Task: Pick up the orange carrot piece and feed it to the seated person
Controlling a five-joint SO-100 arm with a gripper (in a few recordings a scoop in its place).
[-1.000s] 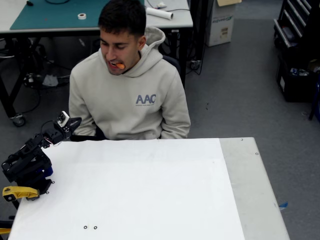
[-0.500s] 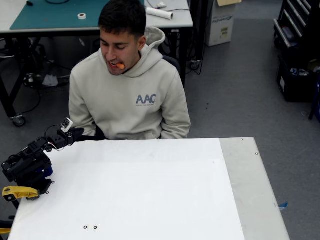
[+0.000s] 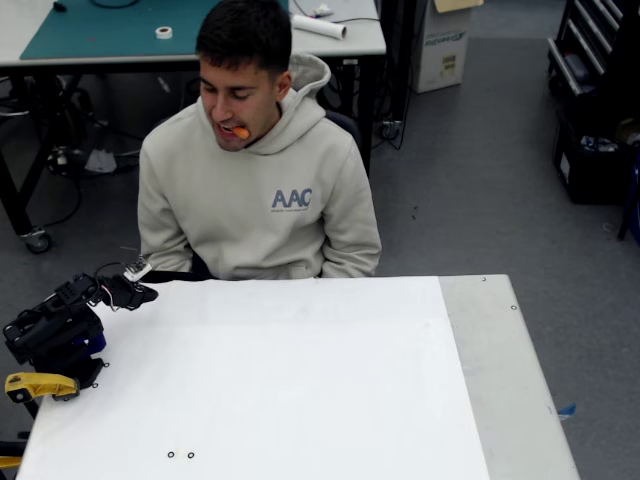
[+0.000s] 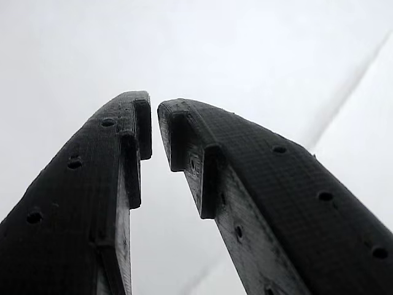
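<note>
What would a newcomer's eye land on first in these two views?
The seated person behind the white table, with the orange carrot piece held in the mouth. Next, the black tool low at the table's left edge in the fixed view; the wrist view shows its tips nearly touching, holding nothing.

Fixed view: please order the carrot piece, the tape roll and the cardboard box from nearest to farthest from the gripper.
1. Carrot piece, in the seated person's mouth, up and right of the gripper.
2. Tape roll, on the green mat behind him.
3. Cardboard box, on the floor, top right.
</note>
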